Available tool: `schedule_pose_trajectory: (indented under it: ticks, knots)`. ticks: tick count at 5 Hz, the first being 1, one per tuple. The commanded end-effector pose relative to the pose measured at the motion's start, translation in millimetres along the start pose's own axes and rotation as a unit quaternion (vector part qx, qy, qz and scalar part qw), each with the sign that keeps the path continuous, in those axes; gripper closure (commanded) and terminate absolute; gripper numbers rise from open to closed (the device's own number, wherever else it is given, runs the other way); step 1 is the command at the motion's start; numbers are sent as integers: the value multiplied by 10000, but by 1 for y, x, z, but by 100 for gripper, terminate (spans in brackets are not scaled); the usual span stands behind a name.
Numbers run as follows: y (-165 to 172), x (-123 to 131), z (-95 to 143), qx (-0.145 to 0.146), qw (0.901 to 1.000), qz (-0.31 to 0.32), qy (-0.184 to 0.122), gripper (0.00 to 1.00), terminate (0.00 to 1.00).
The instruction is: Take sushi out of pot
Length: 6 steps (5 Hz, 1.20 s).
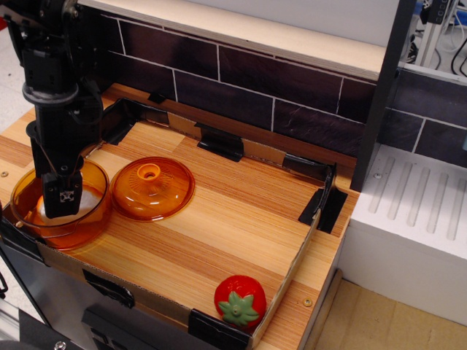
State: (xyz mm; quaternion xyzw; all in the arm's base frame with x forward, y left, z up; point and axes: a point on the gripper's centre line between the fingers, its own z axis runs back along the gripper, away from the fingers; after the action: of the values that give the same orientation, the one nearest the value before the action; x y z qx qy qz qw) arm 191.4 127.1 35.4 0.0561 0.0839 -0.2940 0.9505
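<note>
Claw sits down inside the pot, at front-left of the tabletop, w/ the black arm coming straight down from above. Sushi is in the pot, mostly hidden behind the claw body; only a sliver of white shows to its right. Can't tell if the claw is wide, narrow or gripping anything, since the tips are blocked by the claw housing and the orange wall. My read: this is the grasp step, sushi not out yet. To do it well: centre over the block's short axis so the pads close on the long flat sides, not on a corner; toy looks bumpy and rounded, so an off-centre pinch prob squirts it sideways against the wall. Close gently but fully before any lift. Then lift straight up, no lateral move until the sushi is above the rim; walls look deep, and dragging sideways early would likely tip or slide the light plastic pot. Watch that the pot doesn't ride up w/ the claw if a finger is wedged against the wall. Lid lies just beside the pot on the right, knob up, so I'd carry past it toward the open wood mid-tabletop for the drop. Strawberry at the front edge is well apart, not an issue.
</note>
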Motion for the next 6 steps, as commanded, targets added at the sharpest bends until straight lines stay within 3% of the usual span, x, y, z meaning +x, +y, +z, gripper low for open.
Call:
schedule_pose_trajectory:
  ticks: [1,3,4,5,6]
  knots:
    - [12,10,-3,212,9998,51,-4,0,0]
    - [12,11,-9,406,9990,164,-47,0,0]
    - [12,10,-8,392,9991,159,-45,100,0]
    - [15,5,10,355,9987,310,-170,100,0]
    - [20,2,50,268,9970,559,-454,100,0]
